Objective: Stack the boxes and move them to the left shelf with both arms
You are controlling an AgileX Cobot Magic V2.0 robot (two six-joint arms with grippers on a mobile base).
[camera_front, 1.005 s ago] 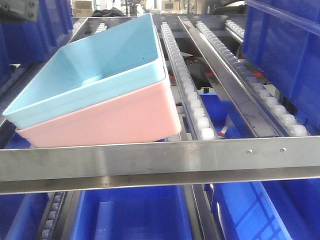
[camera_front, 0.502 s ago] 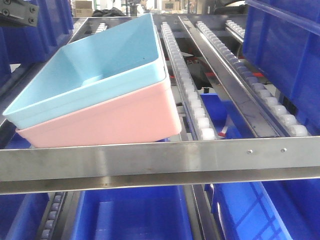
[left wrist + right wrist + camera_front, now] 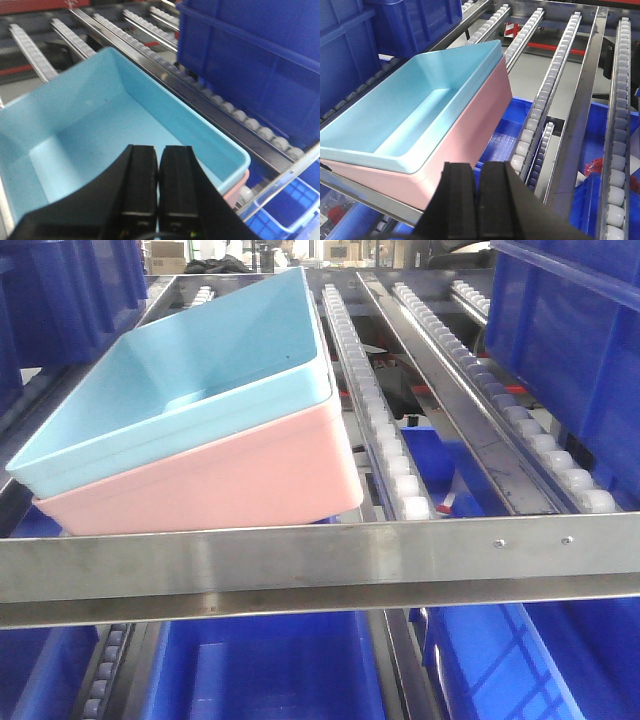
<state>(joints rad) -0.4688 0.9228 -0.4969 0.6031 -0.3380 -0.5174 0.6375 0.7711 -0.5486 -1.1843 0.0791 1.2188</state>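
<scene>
Bins nested: blue bin (image 3: 190,370) sits inside pink bin (image 3: 230,485), the pair resting tilted on the shelf (image 3: 380,440), low end against the steel front bar (image 3: 320,560). Roller rail just beside the stack's right wall. Blue bin's inside looks bare, though the left wrist view is blurred. Left gripper (image 3: 158,172) above the blue bin's near end, fingers pressed together, holding nothing, clear of the rim. Right gripper (image 3: 478,195) off the pink bin's near corner, fingers likewise closed and empty. Dark blue crates (image 3: 560,340) stand to the side; more sit on the level below.
</scene>
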